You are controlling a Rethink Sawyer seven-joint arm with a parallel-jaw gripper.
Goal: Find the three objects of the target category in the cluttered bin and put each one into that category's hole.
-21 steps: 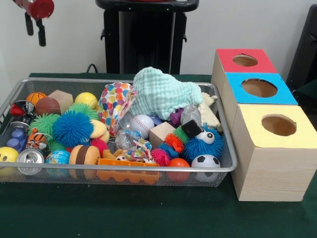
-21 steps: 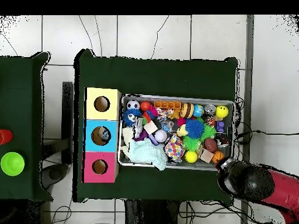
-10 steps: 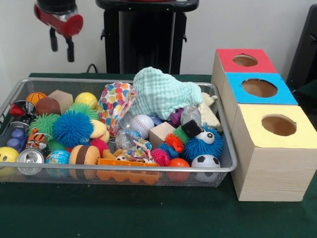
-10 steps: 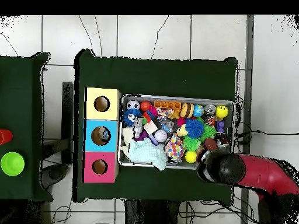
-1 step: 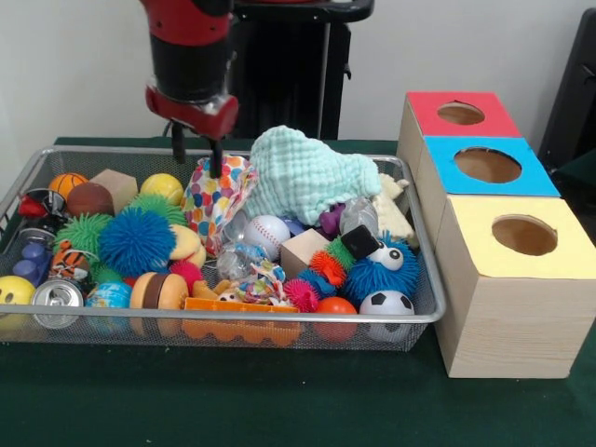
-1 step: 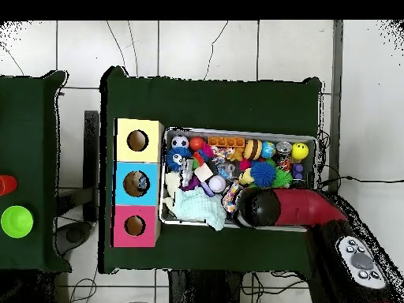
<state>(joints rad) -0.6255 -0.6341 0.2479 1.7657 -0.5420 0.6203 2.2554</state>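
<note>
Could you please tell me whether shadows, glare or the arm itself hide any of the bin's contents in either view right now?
Front view: even lighting, only soft shadows between the toys; the soda can top shows a mild sheen, and the gripper covers little. Overhead view: the arm lies over the wire bin, hiding the toys beneath it, and the box holes look dark inside.

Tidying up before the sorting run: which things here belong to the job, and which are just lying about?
Job: claw, wire bin of toys, red box, blue box, yellow box.
Lying about: green cup, red thing, side table.
</note>
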